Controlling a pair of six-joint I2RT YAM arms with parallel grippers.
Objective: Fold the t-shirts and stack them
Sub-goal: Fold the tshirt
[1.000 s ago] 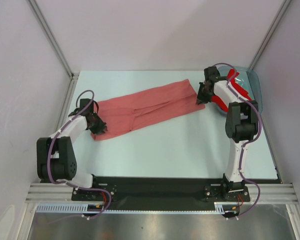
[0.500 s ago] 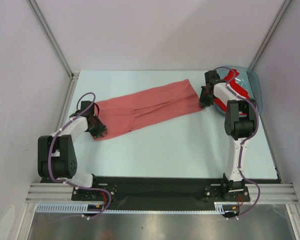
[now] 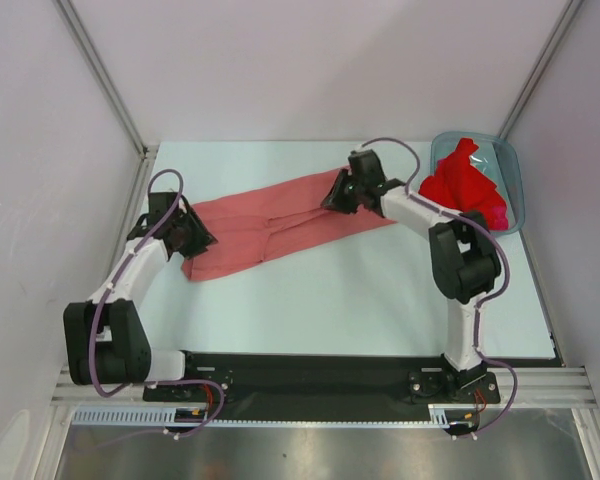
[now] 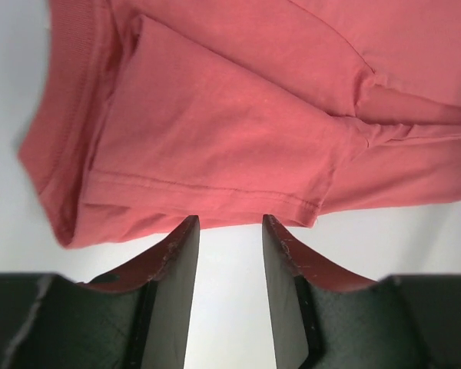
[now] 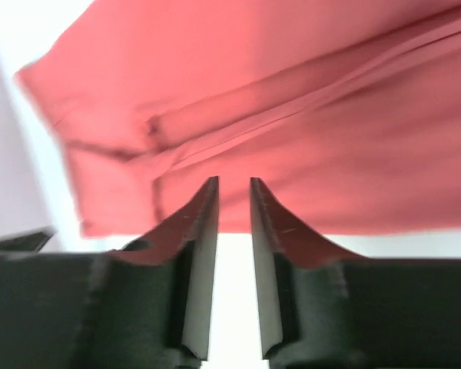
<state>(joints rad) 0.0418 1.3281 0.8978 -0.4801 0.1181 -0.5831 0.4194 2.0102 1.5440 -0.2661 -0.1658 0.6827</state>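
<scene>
A salmon-pink t-shirt (image 3: 280,215) lies on the table as a long strip folded lengthwise, running from near left to far right. My left gripper (image 3: 198,238) hovers at its left end, open, with bare table between the fingers and the hem (image 4: 238,115) just past the tips (image 4: 230,223). Over the right part of the strip my right gripper (image 3: 332,200) is open by a narrow gap, holding nothing; pink cloth (image 5: 292,115) lies beyond its tips (image 5: 234,182). Brighter red t-shirts (image 3: 465,185) lie bunched in the bin.
A translucent blue-grey bin (image 3: 515,170) stands at the far right corner of the table. Grey walls with metal posts close in the table on the left, back and right. The arm bases sit on the black rail at the near edge.
My right arm swung left from the shirt's right end by the bin to over the strip, uncovering the bin. Both grippers opened wider. The left gripper shifted slightly back at the left end.
</scene>
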